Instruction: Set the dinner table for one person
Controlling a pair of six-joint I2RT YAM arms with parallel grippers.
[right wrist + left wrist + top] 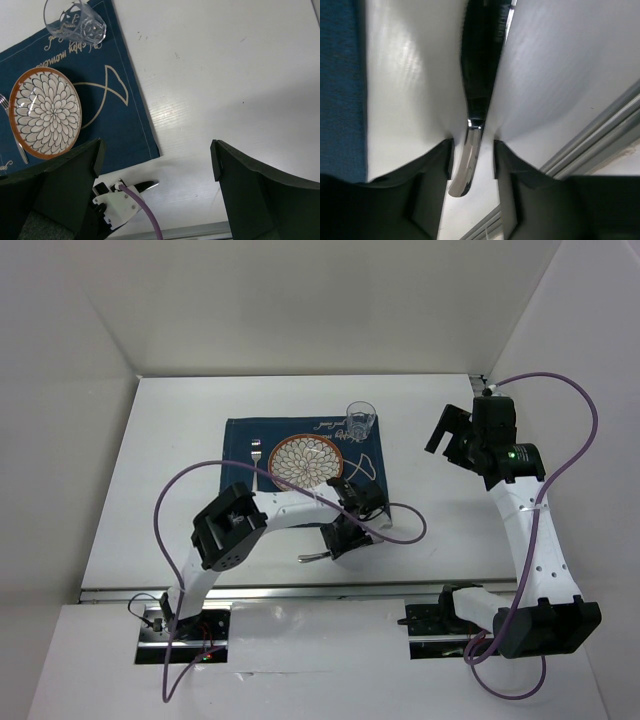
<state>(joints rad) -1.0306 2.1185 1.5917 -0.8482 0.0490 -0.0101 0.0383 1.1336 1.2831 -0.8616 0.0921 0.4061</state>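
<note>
Across most of the overhead view, the dinner table [150, 500] — plain white, matte, edged at the near side by a metal rail [300, 590]. Toward its far middle, a navy placemat [240, 435] with a white line-drawn fish and a short run of white cursive lettering by the far right corner, too small and looping to read, possibly two words. On the placemat, a round plate [308, 460] with an orange rim and a dark petal pattern, a fork [255, 452] just to its left with tines pointing away, and a clear glass [360, 420] upright at the far right corner, beside the lettering. Just off the placemat's near edge, on bare white, a knife [312, 558] lying flat. Down low over it, the left gripper [472, 155] — fingers [435, 170] parted, one on either side of the shiny handle end, a sliver of table showing on the right side, the left side nearly touching; not clamped on the handle, as far as the wrist view allows. Looped beside that arm, a purple cable [424, 525]. Well apart to the right and raised above the table, the right gripper [157, 150], spread wide, tabletop and the placemat's corner showing between its pads.
</note>
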